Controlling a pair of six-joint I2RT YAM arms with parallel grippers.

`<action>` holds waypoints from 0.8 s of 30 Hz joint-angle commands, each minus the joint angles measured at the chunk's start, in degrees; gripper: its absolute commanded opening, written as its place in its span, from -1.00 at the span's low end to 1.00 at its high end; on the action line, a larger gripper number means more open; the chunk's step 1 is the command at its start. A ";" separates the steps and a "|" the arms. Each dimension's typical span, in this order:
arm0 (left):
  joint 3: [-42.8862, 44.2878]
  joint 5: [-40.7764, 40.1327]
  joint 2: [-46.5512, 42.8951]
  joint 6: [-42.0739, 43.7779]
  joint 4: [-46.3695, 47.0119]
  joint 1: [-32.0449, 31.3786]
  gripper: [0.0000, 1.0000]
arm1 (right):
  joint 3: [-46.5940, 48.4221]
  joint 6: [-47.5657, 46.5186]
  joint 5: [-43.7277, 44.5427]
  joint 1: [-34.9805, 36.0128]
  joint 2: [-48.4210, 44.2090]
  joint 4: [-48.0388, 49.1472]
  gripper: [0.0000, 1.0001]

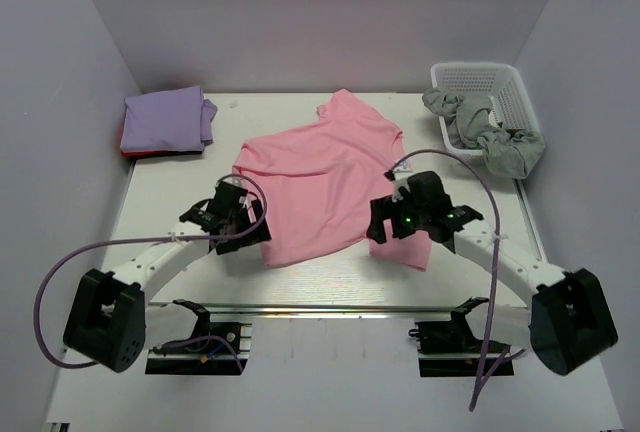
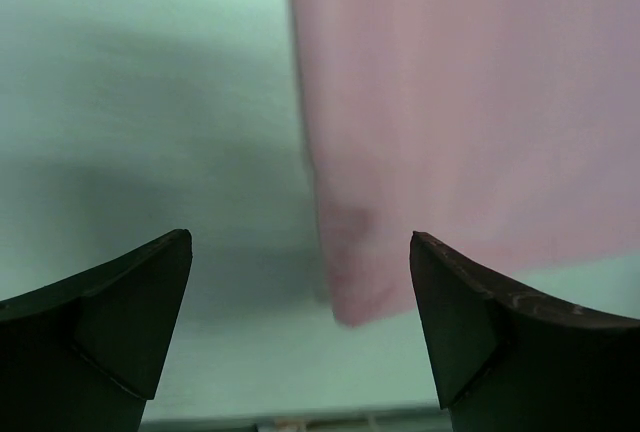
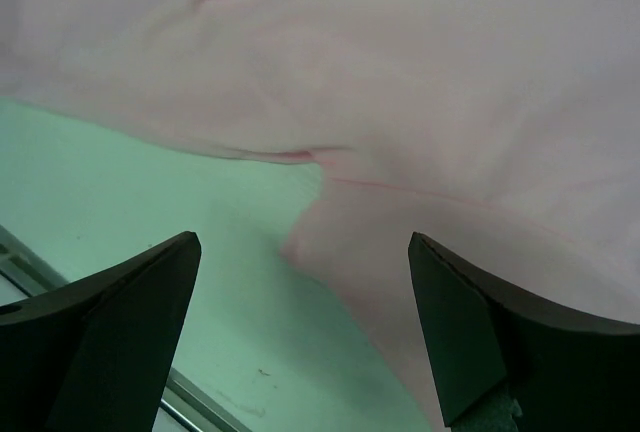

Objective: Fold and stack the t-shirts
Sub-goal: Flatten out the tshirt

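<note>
Both jaws wide beside pink t-shirt (image 1: 320, 177)

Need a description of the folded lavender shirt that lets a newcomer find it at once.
Start at the white table and go to its far left corner, opposite the white basket. The lavender shirt lies there folded into a neat rectangle, with a red edge showing beneath it. Unlike the pink shirt spread open mid-table, it is compact and purple.
</note>
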 commanded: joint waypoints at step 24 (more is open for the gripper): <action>38.15 -10.58 43.50 4.59 10.89 16.83 0.10 | 36.21 -21.91 7.11 41.54 40.89 7.14 0.62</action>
